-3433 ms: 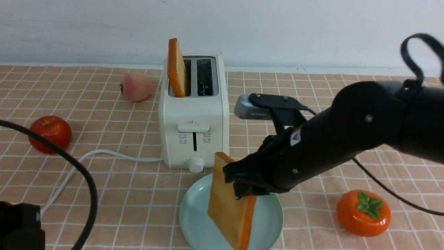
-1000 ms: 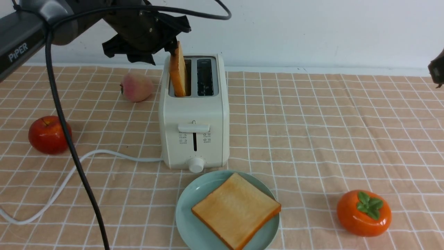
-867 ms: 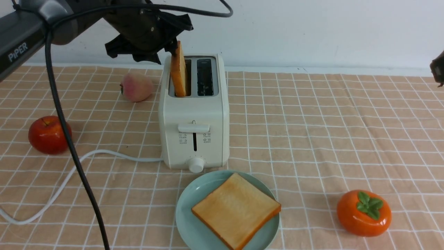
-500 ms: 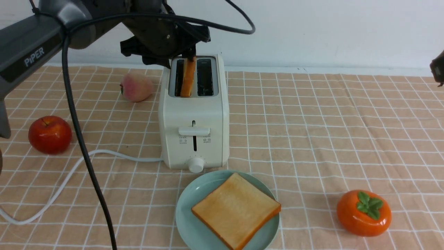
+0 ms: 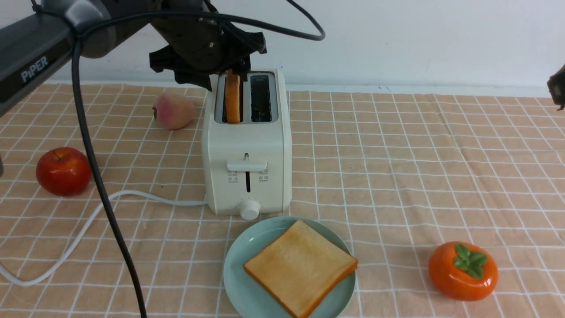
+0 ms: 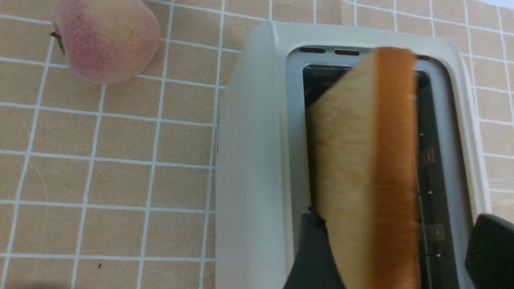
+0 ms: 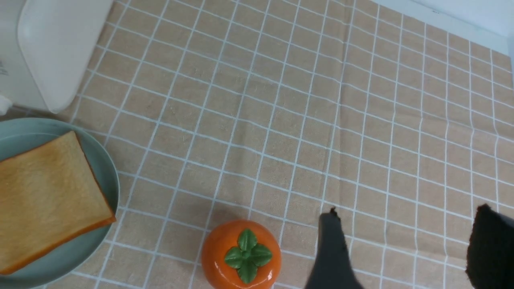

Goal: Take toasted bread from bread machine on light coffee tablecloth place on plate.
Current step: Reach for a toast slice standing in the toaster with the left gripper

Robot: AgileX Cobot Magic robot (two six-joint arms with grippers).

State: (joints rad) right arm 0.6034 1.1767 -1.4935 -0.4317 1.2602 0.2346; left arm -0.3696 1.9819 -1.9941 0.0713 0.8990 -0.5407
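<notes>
One slice of toasted bread (image 5: 300, 267) lies flat on the teal plate (image 5: 238, 276), on the checked tablecloth (image 5: 397, 168). Behind the plate stands the cream bread machine (image 5: 247, 150). A second slice (image 5: 232, 99) stands upright in its left slot, half out. My left gripper (image 6: 399, 216) hangs over that slot, open, its jaws astride the slice (image 6: 361, 172). One finger (image 6: 311, 253) rests against the bread's face and the other (image 6: 490, 249) stands well clear. My right gripper (image 7: 405, 212) is open over bare cloth at the far right, holding nothing.
A peach (image 5: 173, 110) lies left of the bread machine and a red apple (image 5: 64, 171) sits further left. The white cord (image 5: 132, 196) trails across the cloth to the left. An orange persimmon (image 5: 462, 270) sits to the right of the plate, well below the right gripper's fingers (image 7: 329, 249).
The left gripper has moved right over the toaster slot and its jaws have spread wider. The slice in the slot has gone from leaning left to standing upright. The right arm has moved up and right, away from the plate, and its jaws have opened wider.
</notes>
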